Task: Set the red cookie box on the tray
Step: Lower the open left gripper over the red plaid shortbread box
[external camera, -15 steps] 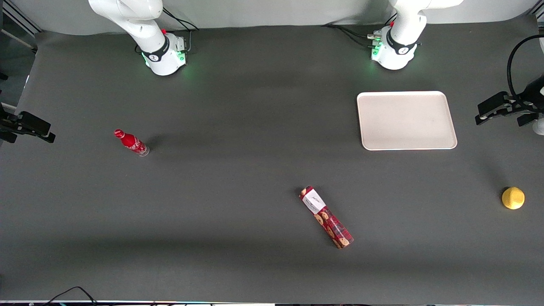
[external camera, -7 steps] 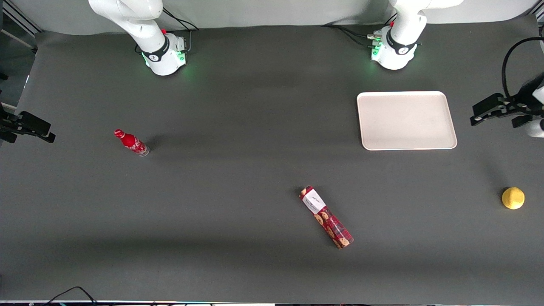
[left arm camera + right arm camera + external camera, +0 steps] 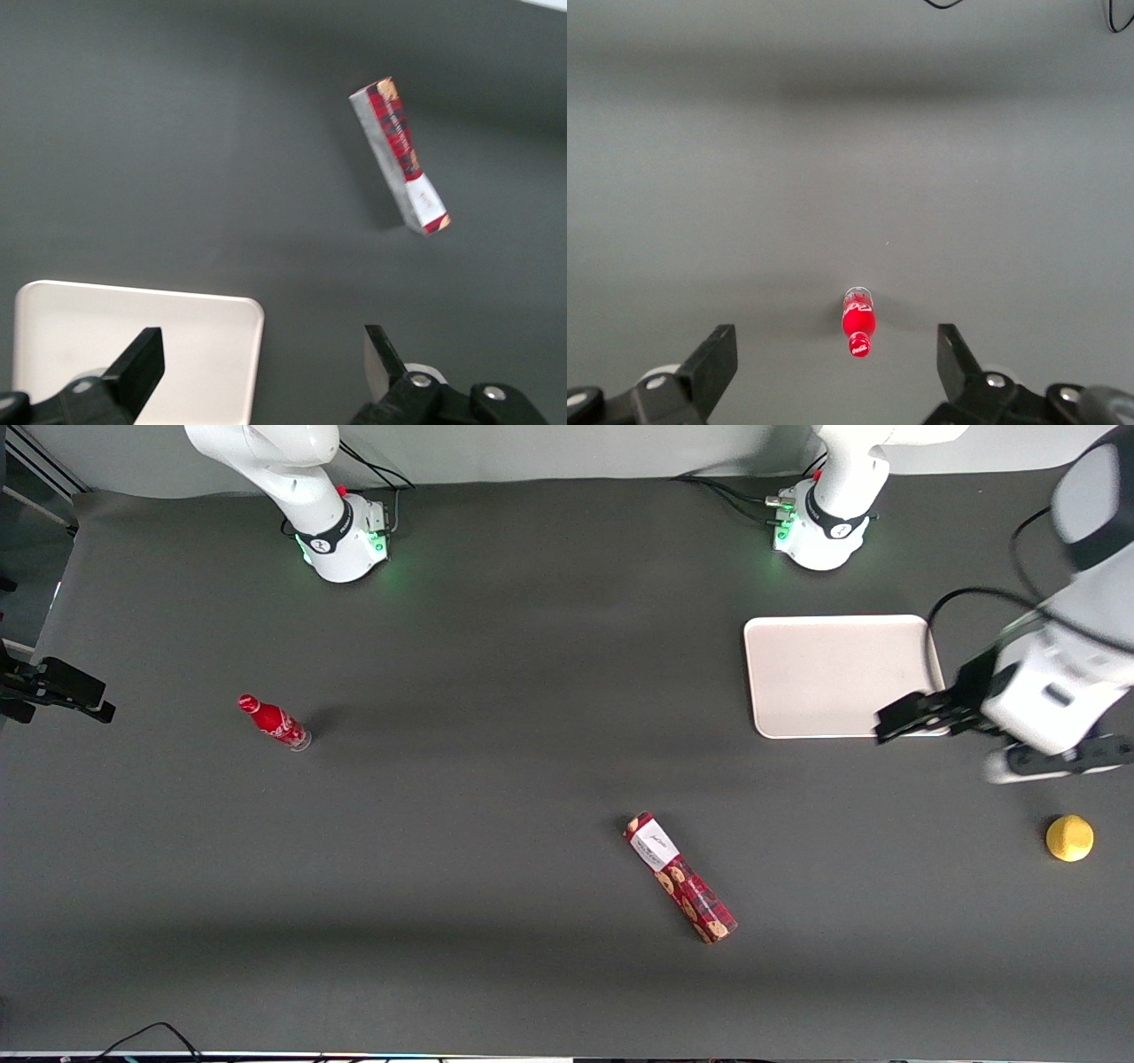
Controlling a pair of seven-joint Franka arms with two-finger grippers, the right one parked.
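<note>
Hovering our gripper (image 3: pixel 899 722) wide open and empty over the tray's (image 3: pixel 833 673) near corner, we have everything left to do: the box (image 3: pixel 680 877) lies untouched on the table, toward seven o'clock from the tray.

Tool (image 3: pixel 895 722) moved inward from table edge; now over tray (image 3: pixel 833 673) corner.

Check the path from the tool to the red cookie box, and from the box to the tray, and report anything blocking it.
Nothing visible blocks either path. The tool, open, hangs over the tray corner nearest the front camera. Only bare mat lies between it and the red cookie box, and between box and tray. The lemon and red bottle sit well aside.
</note>
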